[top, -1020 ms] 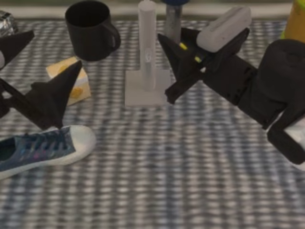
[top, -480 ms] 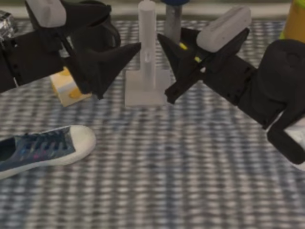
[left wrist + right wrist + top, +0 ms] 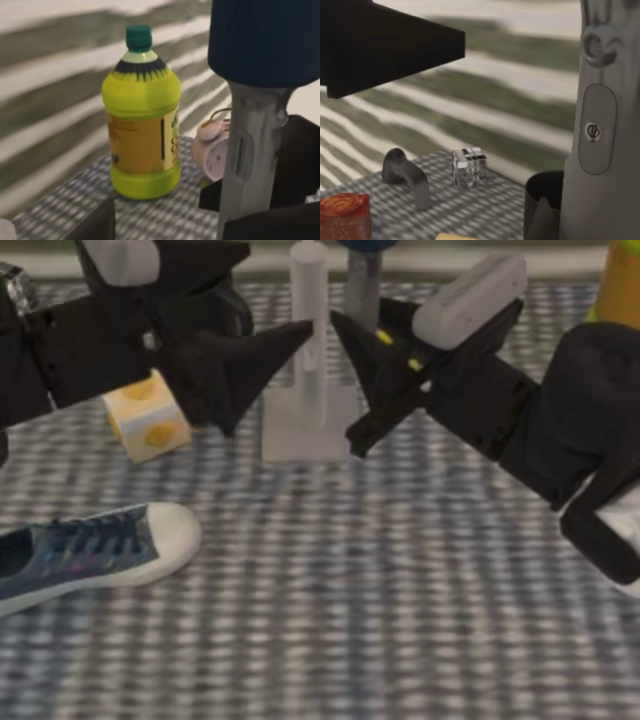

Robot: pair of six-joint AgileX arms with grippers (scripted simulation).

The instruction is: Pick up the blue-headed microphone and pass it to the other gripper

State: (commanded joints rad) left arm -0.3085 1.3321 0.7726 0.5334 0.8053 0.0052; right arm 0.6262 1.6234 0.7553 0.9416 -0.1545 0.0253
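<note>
The blue-headed microphone (image 3: 362,288) stands upright in the air at the back middle, its dark-blue head (image 3: 265,40) on top and its silver-grey handle (image 3: 250,160) below. My right gripper (image 3: 360,322) is shut on the lower handle, reaching in from the right. The handle with its power button fills the side of the right wrist view (image 3: 595,130). My left gripper (image 3: 282,295), the other gripper, points at the microphone from the left and is open. In the left wrist view the handle rises just beyond one of its fingers (image 3: 280,225).
A pale-grey post on a square base (image 3: 308,350) stands between the two grippers. A yellow-and-white block (image 3: 150,422) and a blue sneaker (image 3: 95,550) lie at the left. A yellow bottle (image 3: 142,125), a pink clock (image 3: 215,152) and a black mug (image 3: 545,197) stand at the back.
My left arm swung up from the left edge and across to the right, bringing its open fingers close to the microphone. The right gripper and microphone have stayed still.
</note>
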